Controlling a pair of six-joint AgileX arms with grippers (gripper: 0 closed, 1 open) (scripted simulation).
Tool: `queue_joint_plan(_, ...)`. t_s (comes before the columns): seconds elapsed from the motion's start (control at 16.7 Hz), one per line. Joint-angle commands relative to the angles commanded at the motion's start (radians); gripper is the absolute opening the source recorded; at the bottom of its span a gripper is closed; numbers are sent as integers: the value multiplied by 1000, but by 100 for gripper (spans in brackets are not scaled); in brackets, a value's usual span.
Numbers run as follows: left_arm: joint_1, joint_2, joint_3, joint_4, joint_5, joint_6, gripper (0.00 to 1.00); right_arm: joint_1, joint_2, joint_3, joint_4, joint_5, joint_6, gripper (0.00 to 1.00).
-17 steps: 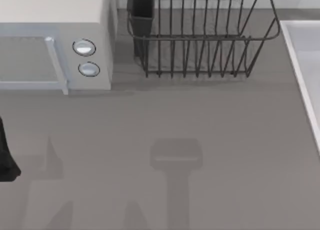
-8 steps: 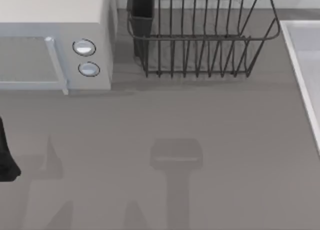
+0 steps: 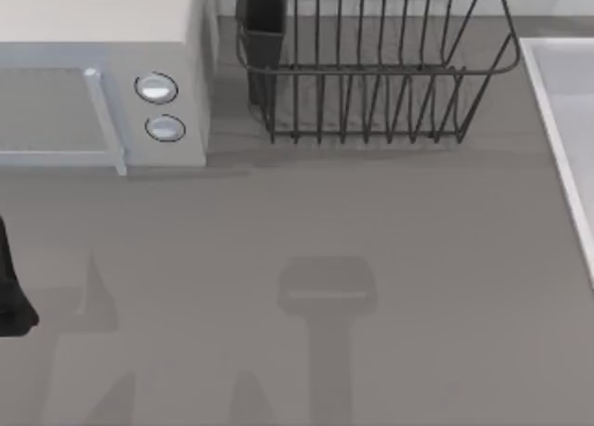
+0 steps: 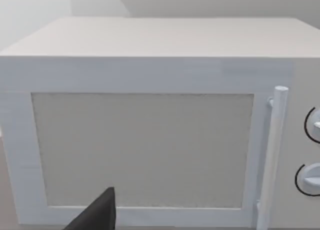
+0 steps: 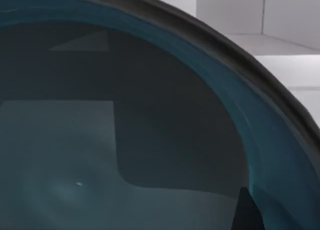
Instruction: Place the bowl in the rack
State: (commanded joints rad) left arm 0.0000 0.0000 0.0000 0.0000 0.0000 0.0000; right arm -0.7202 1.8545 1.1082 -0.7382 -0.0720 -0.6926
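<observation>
Right gripper: 1 dark fingertip (image 5: 247,210) pokes in at the frame edge of the right wrist view, against the bowl (image 5: 125,140). Bowl sits right up against that camera, teal inside, darker rim arcing across. Whether the fingers clamp it, cannot tell.

Left arm (image 3: 11,291) parked at the desk's left edge; its dark finger (image 4: 97,212) faces the white microwave (image 3: 102,73) door, grip state cannot tell.

Rack (image 3: 371,69) stands at the desk's far edge, beside the microwave, 2 knobs facing front.
</observation>
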Motion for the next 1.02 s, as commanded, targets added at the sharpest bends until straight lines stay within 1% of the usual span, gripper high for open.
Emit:
queue_joint_plan(0.3,0,0,0,0,0,0,100,-2,-3,1,-2,0,1,0)
queue_joint_plan(0.48,0,0,0,0,0,0,100,-6,-6,68,-69,0,-2,0)
queue_joint_plan(0.66,0,0,0,0,0,0,100,-10,-12,208,-218,0,-9,0)
queue_joint_plan(1.02,0,0,0,0,0,0,100,-13,-45,536,-616,0,-12,0)
